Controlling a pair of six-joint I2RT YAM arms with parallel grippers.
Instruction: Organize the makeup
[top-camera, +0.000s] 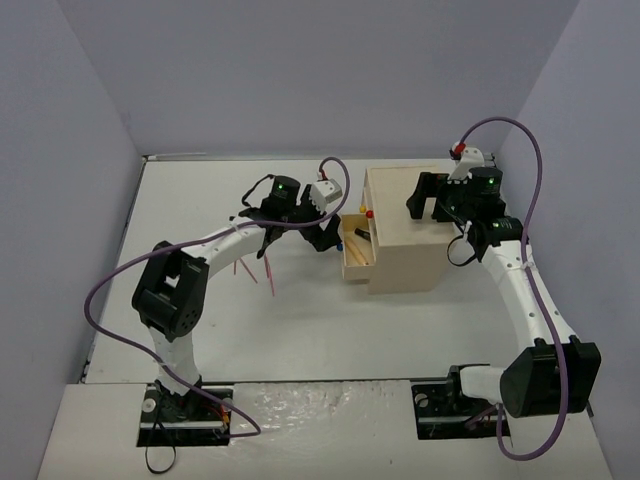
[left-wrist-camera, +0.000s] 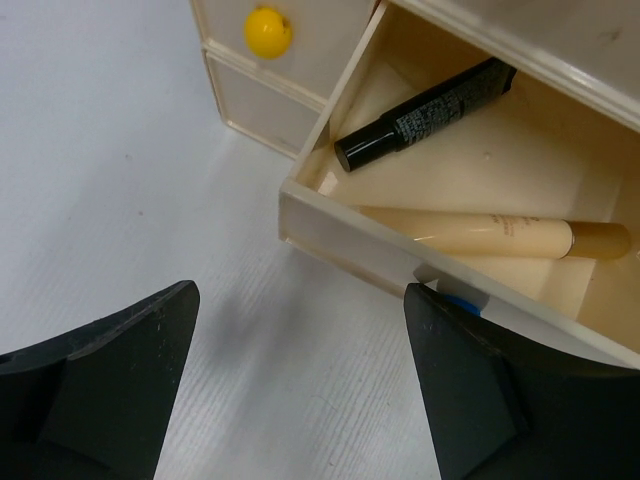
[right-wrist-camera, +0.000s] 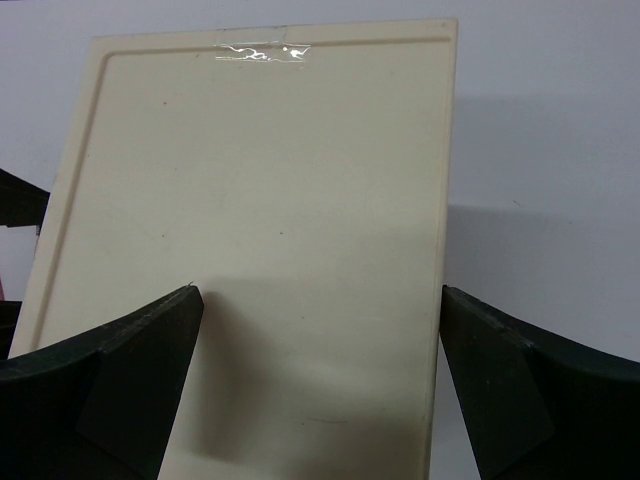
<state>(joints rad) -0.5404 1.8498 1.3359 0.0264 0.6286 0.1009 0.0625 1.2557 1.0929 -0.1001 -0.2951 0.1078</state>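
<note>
left gripper (left-wrist-camera: 300, 300) spread; drawer (left-wrist-camera: 345, 240): one black tube (left-wrist-camera: 425, 112), one tan tube (left-wrist-camera: 500, 235)

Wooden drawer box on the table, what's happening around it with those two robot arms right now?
The left hand, open and empty, hovers before the pulled-out drawer of the wooden drawer box. That drawer holds a black tube and a cream tube. The right hand, also open, hangs over the box's top. Thin pink pencils lie out on the table, not yet put away.
</note>
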